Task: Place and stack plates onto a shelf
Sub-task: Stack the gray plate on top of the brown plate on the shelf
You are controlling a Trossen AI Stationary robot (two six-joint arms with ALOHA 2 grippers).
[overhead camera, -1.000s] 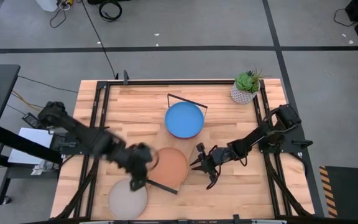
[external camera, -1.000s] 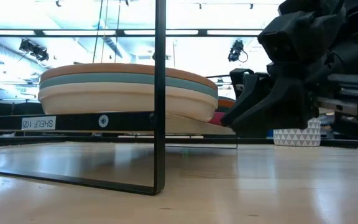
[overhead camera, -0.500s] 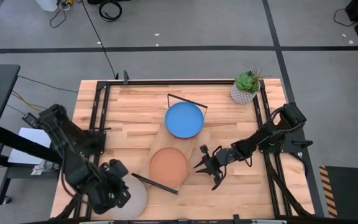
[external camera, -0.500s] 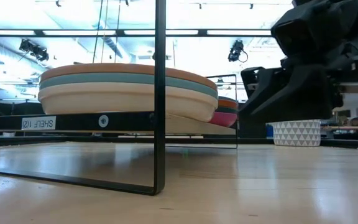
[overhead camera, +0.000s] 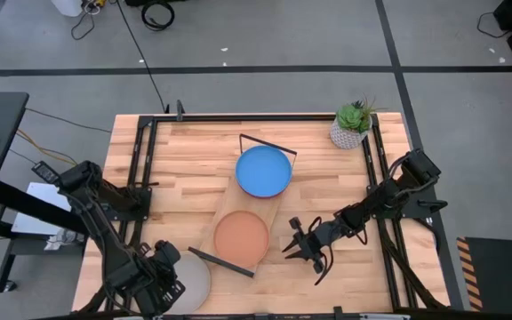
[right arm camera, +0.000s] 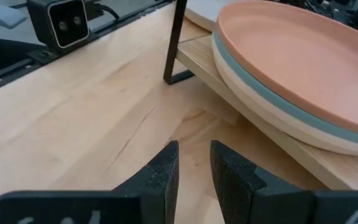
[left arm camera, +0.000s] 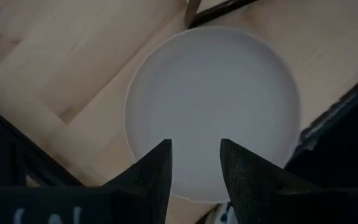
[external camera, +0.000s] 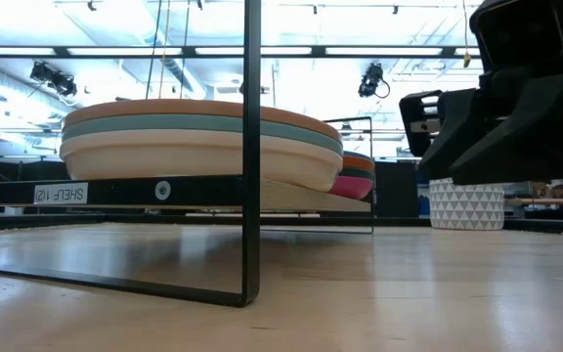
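The shelf (overhead camera: 254, 204) lies slanting across the table's middle, with a bright blue plate (overhead camera: 263, 171) topping its far stack. An orange plate (overhead camera: 241, 238) tops the near stack, over teal (external camera: 203, 127) and cream (external camera: 194, 156) plates. A grey plate (overhead camera: 194, 283) lies flat on the table near the near edge. My left gripper (overhead camera: 156, 279) hovers open over that plate's (left arm camera: 213, 106) left rim. My right gripper (overhead camera: 309, 251) is open by a narrow gap above bare table, right of the shelf's near end (right arm camera: 303, 160).
Black wire frames stand at the shelf's short ends (overhead camera: 220, 264) (external camera: 252, 147). A white plant pot (overhead camera: 349, 132) sits at the far right corner. Black rails run along the table's left and right sides. Bare wood lies right of the shelf.
My left gripper has swung from the orange plate's left side toward the near-left corner and now hangs over the grey plate. My right gripper has drawn back a little toward the near right, away from the shelf. The stacks have stayed still.
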